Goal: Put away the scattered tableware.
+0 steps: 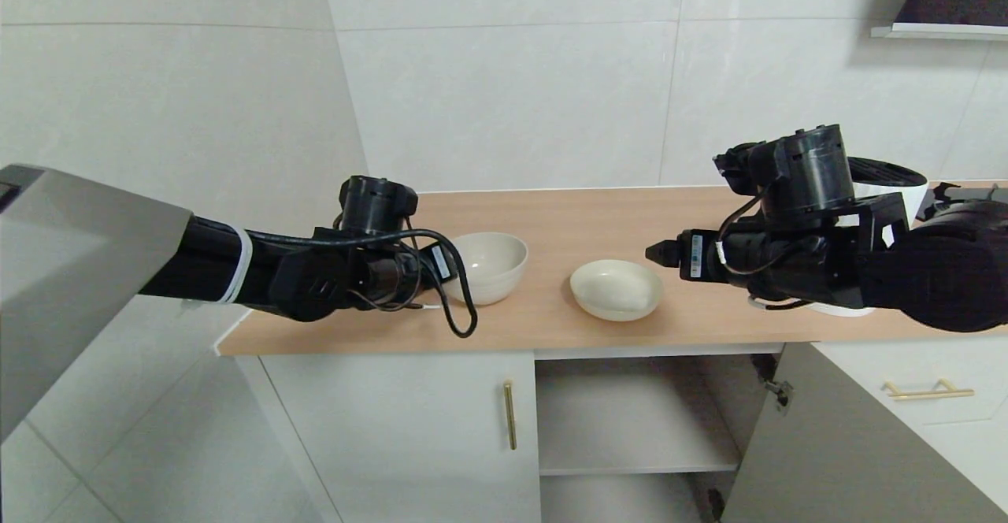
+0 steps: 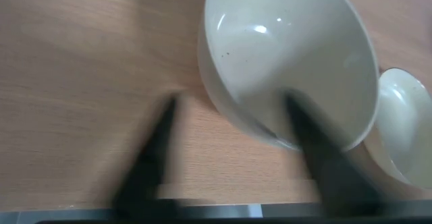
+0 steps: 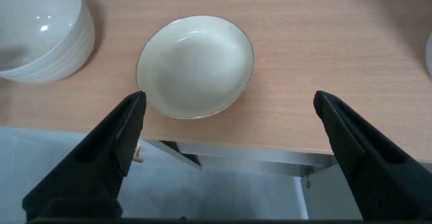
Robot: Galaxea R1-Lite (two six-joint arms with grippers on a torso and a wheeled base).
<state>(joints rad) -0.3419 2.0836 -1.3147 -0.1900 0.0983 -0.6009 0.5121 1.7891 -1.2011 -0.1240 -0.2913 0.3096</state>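
The left gripper (image 2: 229,106), spread, brackets the bowl (image 2: 290,42) at its rim; a shallow pinch could tip it. The right gripper (image 3: 228,99) hangs spread near the dish (image 3: 196,65).

Upright deep bowl (image 1: 488,265) near shallow bowl (image 1: 616,289)

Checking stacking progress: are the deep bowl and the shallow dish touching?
Apart. Head view shows bare countertop between the deep bowl and the shallow dish.

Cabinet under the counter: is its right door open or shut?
Open. The right door is swung outward, baring the shelf inside; the left door is shut.
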